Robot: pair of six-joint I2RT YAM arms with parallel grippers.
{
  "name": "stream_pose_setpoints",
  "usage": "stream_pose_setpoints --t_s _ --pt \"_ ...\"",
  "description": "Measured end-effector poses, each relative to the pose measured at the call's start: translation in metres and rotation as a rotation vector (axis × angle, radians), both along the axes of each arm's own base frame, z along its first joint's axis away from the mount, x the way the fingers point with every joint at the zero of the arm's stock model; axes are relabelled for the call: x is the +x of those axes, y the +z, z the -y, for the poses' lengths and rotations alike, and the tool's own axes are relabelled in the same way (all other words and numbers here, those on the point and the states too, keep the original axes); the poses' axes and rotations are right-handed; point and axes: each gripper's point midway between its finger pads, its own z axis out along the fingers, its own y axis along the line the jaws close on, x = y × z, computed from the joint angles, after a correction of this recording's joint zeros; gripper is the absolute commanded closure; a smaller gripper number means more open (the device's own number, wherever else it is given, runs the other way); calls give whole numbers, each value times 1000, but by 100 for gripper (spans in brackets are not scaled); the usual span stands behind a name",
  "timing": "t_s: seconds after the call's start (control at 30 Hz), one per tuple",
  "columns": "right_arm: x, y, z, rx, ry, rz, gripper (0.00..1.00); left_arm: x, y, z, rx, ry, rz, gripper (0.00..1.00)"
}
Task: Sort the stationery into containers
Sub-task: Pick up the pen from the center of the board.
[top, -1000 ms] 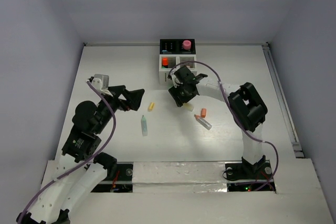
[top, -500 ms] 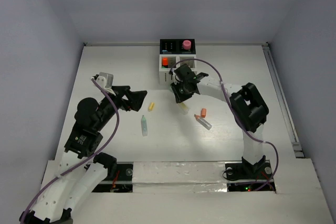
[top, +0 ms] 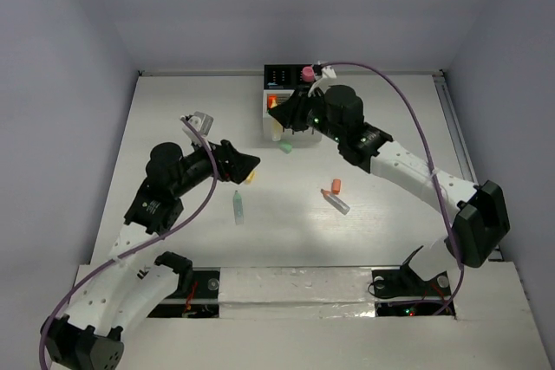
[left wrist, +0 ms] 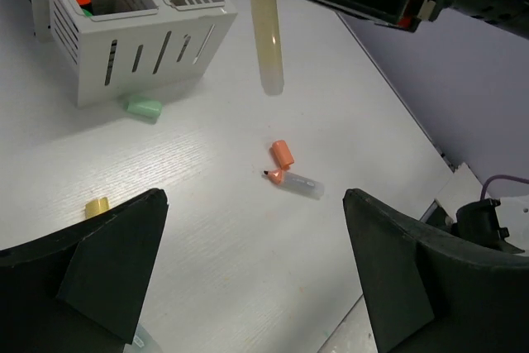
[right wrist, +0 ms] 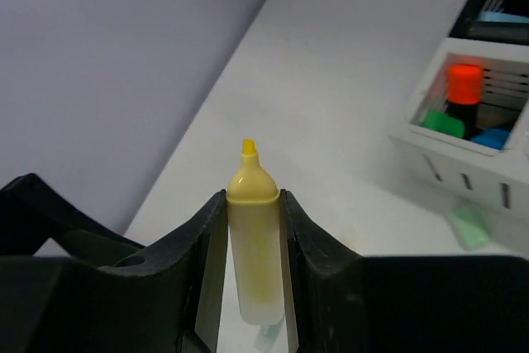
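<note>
The right jaws clamp the uncapped yellow highlighter (right wrist: 253, 241) by the organizer (left wrist: 140, 47) at the far edge of the tabletop (top: 199, 97) — left jaws gape wide.

White, faintly grained table (left wrist: 207, 229), scattered pastels.
Pale yellow highlighter (right wrist: 252, 237), brighter yellow tip, in the black right gripper (right wrist: 251, 197). White slatted compartment (left wrist: 140, 51) holds an orange-capped marker (right wrist: 464, 87), a green item (right wrist: 442, 124) and a blue item (right wrist: 493, 138). On the table: mint-green cap (left wrist: 143, 107), orange cap (left wrist: 283, 154), orange-tipped highlighter (left wrist: 297, 184) with a clear greyish body, yellow cap (left wrist: 97, 207). Pink highlighter (top: 307, 71) in the black compartment (top: 282, 74). Walls lavender.
</note>
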Motion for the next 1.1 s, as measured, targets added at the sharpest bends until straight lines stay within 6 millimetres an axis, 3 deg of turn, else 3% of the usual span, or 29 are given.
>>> stream_pose_setpoints --t_s 0.23,0.4,0.57,0.97,1.07,1.1 --pt "-32 -4 -42 70 81 -31 86 3 0 -1 -27 1 -12 19" --pt "-47 -6 -65 96 129 -38 85 6 -4 1 -28 1 -27 28" --pt "-51 -10 -74 91 146 -39 84 12 -11 0 -17 15 -51 42" --pt "-63 -4 -84 90 191 -19 84 21 -22 -3 1 46 -81 63" --pt "-64 -5 -84 87 198 -18 84 23 -25 -2 4 41 -93 75" --pt "-64 -6 -85 86 199 -19 84 22 -25 -1 3 39 -93 85"
